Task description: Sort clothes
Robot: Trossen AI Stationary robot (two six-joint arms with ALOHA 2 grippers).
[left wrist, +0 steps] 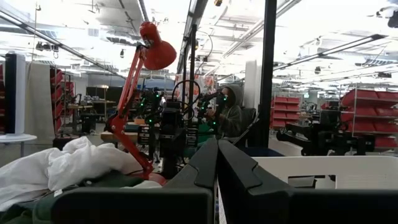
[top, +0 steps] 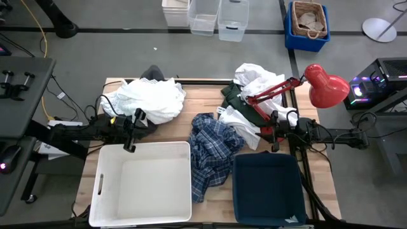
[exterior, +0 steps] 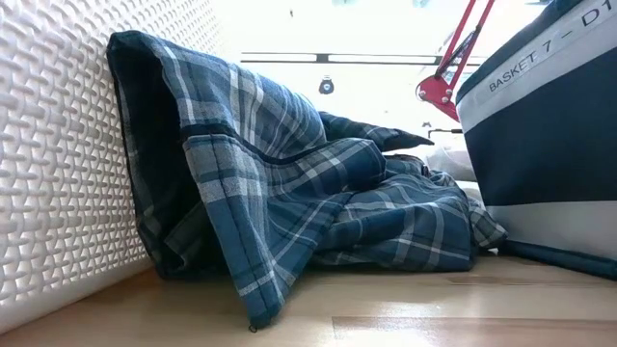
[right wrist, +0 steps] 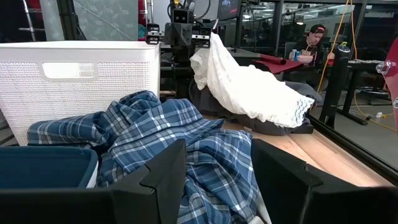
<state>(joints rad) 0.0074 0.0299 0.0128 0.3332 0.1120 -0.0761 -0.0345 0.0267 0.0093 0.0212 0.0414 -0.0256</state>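
A blue-and-white plaid shirt (top: 213, 149) lies mid-table between the white bin (top: 143, 184) and the navy bin (top: 267, 187), leaning against the white bin's wall (exterior: 58, 145). A white garment (top: 146, 98) lies heaped over a dark grey one (top: 152, 72) at the far left. White and dark green clothes (top: 251, 95) lie at the far right, under the lamp's arm. My left gripper (left wrist: 217, 168) hovers shut beside the white heap, at the white bin's far edge. My right gripper (right wrist: 217, 180) stands open at the navy bin's far edge, pointing toward the plaid shirt (right wrist: 180, 137), with nothing between its fingers.
A red desk lamp (top: 324, 86) stands at the table's far right corner, its arm (top: 270, 92) reaching over the clothes there. On the floor beyond the far edge are clear plastic bins (top: 216, 16) and a blue basket (top: 308, 25). People sit in the room behind (right wrist: 308, 43).
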